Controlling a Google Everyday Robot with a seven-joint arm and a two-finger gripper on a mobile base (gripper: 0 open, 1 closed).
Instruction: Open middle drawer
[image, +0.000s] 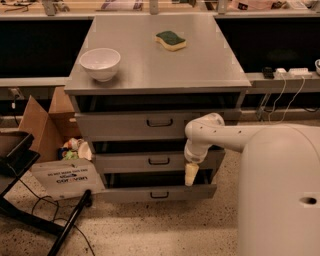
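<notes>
The grey metal cabinet (150, 75) has three drawers stacked in its front. The middle drawer (125, 162) is a low flat front with a small dark loop handle (159, 161) at its centre. It sits slightly forward of the taller top drawer (115, 126), and the bottom drawer (130, 194) sticks out a bit further. My gripper (191, 174) hangs pointing down from the white arm (220, 137). It is in front of the right part of the middle drawer, to the right of the handle and slightly below it, holding nothing that I can see.
A white bowl (100, 64) and a green-and-yellow sponge (170, 40) lie on the cabinet top. A cardboard box (42, 125) with clutter and a white labelled box (65, 176) stand left of the drawers. A black stand leg (67, 222) crosses the floor. Cables (285, 95) hang at right.
</notes>
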